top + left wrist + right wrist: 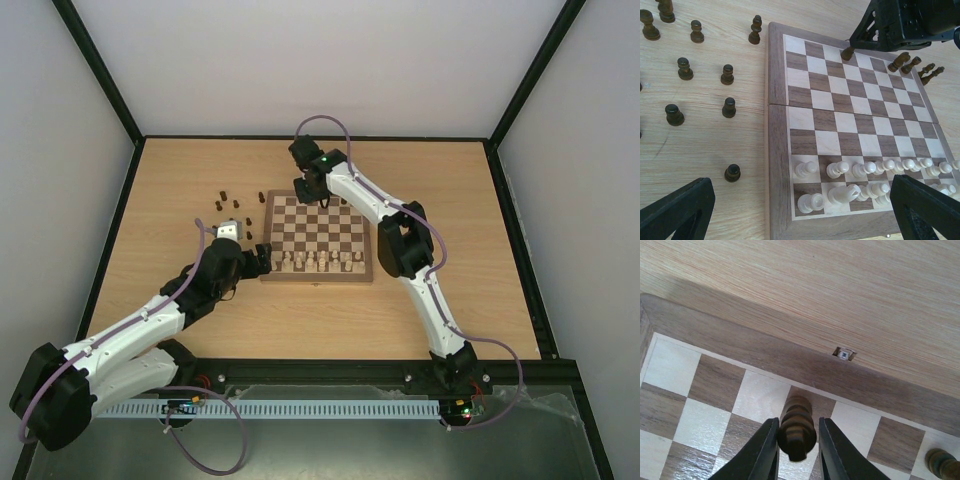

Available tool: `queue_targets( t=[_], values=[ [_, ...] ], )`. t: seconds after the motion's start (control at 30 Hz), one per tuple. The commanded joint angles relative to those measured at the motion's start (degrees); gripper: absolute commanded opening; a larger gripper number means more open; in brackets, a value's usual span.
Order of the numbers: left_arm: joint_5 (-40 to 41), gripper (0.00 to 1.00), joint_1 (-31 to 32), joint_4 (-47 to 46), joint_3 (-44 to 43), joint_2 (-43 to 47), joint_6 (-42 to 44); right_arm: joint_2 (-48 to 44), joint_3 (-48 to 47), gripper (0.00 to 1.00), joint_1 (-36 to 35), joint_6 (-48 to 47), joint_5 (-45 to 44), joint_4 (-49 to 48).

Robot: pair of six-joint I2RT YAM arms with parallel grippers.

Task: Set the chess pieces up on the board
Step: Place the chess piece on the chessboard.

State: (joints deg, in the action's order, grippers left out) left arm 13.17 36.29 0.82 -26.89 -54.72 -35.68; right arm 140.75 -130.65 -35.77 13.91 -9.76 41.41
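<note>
The board [316, 214] lies mid-table, with cream pieces along its near rows. My right gripper [318, 197] is at the board's far edge, its fingers [765, 450] close on both sides of a dark chess piece [796, 432] that stands on a dark back-row square; this piece also shows in the left wrist view [847, 52]. Several dark chess pieces [728, 74] stand on the table left of the board [776, 150]. A few more [912, 65] stand at its far right corner. My left gripper [800, 215] is open and empty over the board's near left corner.
The cream pieces [842, 192] crowd the two near rows; all stand upright. One dark pawn [732, 173] stands close to the board's left frame. A small metal clasp [844, 354] sits in the board's far edge. Dark rails border the table.
</note>
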Motion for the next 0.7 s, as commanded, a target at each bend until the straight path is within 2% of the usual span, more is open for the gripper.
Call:
queue_targets(
  t=[0.0,0.4,0.67],
  values=[
    [1.1,0.99,-0.4,0.2,1.1,0.6,0.3,0.6,0.1,0.24,-0.4,-0.6,-1.3,4.3],
    [1.1,0.99,-0.4,0.1,1.1,0.5,0.4,-0.4,0.4,0.32,-0.4,-0.1,-2.7,3.9],
    [1.2,0.99,-0.4,0.2,1.1,0.5,0.3,0.0,0.4,0.32,-0.4,0.2,-4.2,3.8]
  ],
)
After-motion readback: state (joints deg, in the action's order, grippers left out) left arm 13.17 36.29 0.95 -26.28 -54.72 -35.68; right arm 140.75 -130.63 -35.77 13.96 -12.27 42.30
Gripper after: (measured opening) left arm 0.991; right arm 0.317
